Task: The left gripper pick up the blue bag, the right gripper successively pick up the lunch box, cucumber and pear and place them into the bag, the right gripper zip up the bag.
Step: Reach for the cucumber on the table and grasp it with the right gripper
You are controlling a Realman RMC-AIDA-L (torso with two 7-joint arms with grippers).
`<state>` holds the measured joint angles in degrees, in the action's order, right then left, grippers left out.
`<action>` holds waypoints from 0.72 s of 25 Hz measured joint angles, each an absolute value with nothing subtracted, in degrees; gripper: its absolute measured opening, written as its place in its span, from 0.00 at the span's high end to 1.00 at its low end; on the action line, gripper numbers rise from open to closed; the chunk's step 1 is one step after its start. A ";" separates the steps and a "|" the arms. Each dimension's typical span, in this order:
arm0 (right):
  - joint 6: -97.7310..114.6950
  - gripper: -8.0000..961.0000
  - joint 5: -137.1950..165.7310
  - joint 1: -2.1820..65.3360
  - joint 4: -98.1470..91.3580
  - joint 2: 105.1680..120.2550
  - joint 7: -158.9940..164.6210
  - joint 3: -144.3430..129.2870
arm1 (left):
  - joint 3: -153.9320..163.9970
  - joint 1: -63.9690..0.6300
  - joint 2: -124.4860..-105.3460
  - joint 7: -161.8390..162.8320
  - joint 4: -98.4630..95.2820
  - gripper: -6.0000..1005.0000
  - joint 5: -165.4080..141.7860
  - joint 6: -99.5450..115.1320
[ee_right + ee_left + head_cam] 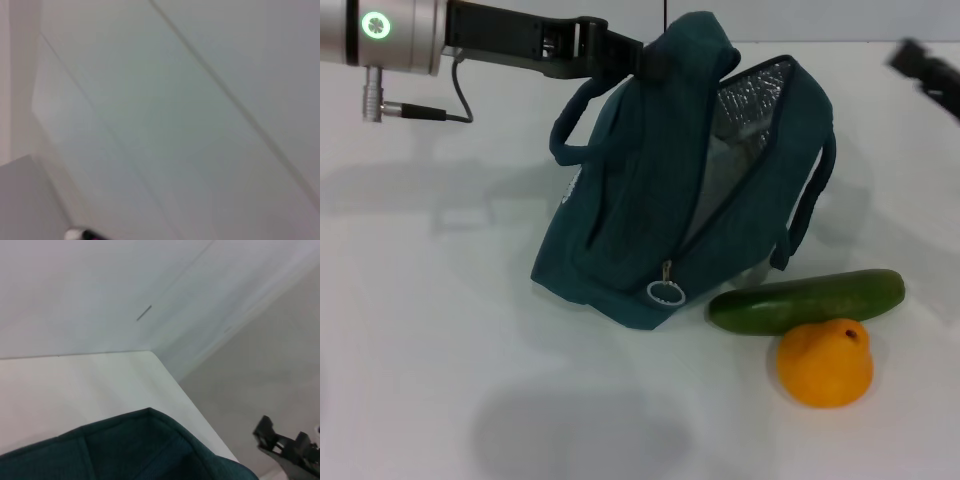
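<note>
From the head view, the blue bag (650,190) stands tilted on the white counter (430,350), its mouth gaping so the silver lining shows. The left gripper (642,57) reaches in from the left side of the bag and is clenched on the bag's top edge, holding that flap up. One loop handle curls off the bag's side nearest that arm, the other hangs down the opposite side. The zipper's metal ring pull (665,292) dangles at the bag's near lower corner. Just beside that corner lies the cucumber (807,300), stretched lengthways away from the bag, one end almost touching the fabric. The pear (825,362) sits on the near side of the cucumber, touching or all but touching it, well apart from the bag itself. The right gripper (925,68) shows only as a dark blur far off to the bag's other side, up in the air; I cannot tell how its fingers stand.

From the left wrist view, a fold of the bag's teal cloth (135,450) fills the near part of the picture, the counter edge and wall behind it, and the right gripper (287,447) is seen past the bag, apart from it.

The right wrist view shows only pale wall panels.
</note>
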<state>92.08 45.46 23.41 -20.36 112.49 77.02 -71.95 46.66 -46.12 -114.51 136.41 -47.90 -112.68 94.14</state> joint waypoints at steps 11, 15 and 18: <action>93.53 0.50 45.80 15.88 -16.46 112.23 70.90 -60.08 | 46.67 -45.84 -113.89 136.24 -47.90 0.89 -112.67 91.66; 93.03 0.51 50.73 16.12 -14.87 109.77 72.37 -60.73 | 46.67 -45.84 -113.78 136.00 -47.90 0.89 -112.67 91.51; 91.46 0.51 51.98 15.30 -15.03 109.99 71.64 -59.29 | 46.67 -45.85 -113.74 135.69 -47.90 0.89 -112.70 91.37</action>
<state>91.46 51.98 15.30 -15.03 109.99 71.64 -59.29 46.67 -45.85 -113.74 135.69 -47.90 -112.70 91.37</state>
